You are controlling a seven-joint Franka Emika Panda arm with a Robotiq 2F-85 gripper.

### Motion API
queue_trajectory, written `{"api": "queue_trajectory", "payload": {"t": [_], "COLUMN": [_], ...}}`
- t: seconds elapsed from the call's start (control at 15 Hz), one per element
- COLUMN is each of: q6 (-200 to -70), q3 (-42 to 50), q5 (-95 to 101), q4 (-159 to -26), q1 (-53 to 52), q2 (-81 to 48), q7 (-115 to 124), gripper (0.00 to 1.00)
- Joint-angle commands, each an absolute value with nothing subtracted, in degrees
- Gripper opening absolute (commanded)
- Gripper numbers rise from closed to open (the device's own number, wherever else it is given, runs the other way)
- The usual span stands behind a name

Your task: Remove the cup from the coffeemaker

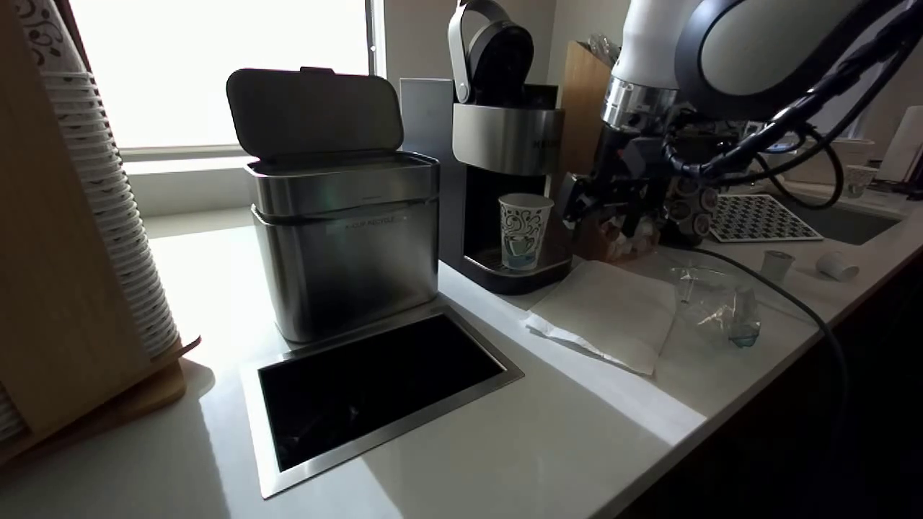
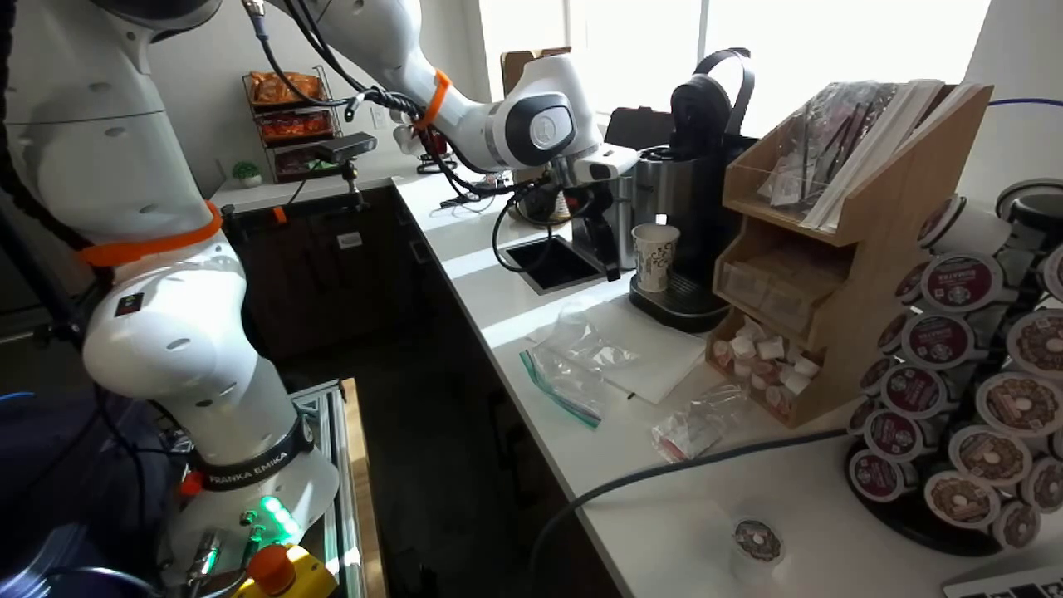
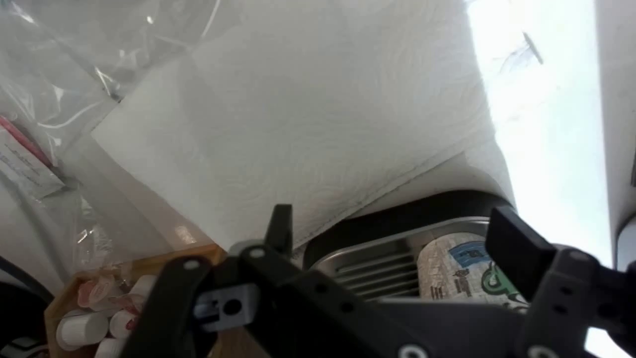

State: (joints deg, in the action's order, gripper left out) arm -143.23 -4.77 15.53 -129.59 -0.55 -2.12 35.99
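Observation:
The cup (image 1: 525,231), white paper with a dark swirl and green print, stands upright on the drip base of the coffeemaker (image 1: 505,137). In an exterior view the cup (image 2: 655,259) and coffeemaker (image 2: 691,212) show beside my gripper (image 2: 608,253). The coffeemaker's top handle is raised. My gripper (image 1: 571,202) hangs in front of the machine, close to the cup. In the wrist view my gripper (image 3: 397,238) is open, its fingers wide apart. The lower part of the cup (image 3: 462,273) shows between them, nearer the right finger, which hides part of it. Contact cannot be told.
A brushed-steel box (image 1: 353,259) with its lid up stands beside the coffeemaker, behind a dark counter opening (image 1: 389,382). A paper towel (image 1: 613,310) and plastic bags (image 2: 573,365) lie in front. A wooden organizer (image 2: 880,274) and pod carousel (image 2: 955,399) stand on the other side.

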Motion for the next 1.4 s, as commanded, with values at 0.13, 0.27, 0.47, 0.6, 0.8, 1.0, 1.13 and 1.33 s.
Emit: {"api": "queue_trajectory", "payload": {"t": [0.13,0.27,0.47,0.6,0.8,1.0,1.13,1.33], "q6": [-143.17,-144.15,-147.44,-150.36,-152.87,-152.42,-154.5,-157.94], "q3": [-3.61,-3.2,-2.32,-1.85,-1.61,-1.64,-1.42,-1.01], "q5": [15.33,16.78,15.79,14.97,12.81,9.51,8.92,9.26], "q4": [-129.37,-128.99,-129.02,-129.54,-130.07,-130.21,-130.52,-131.18], "q1": [-1.76,-1.71,-1.46,-1.54,-1.63,-1.53,-1.46,-1.5], "q2": [-2.15,-2.73,-3.2,-3.08,-2.85,-2.39,-2.37,-2.44], "q7": [35.96,39.37,42.77,43.94,43.21,41.72,42.64,43.67], "gripper": [1.0,1.0,1.0,1.0,1.0,1.0,1.0,1.0]}}
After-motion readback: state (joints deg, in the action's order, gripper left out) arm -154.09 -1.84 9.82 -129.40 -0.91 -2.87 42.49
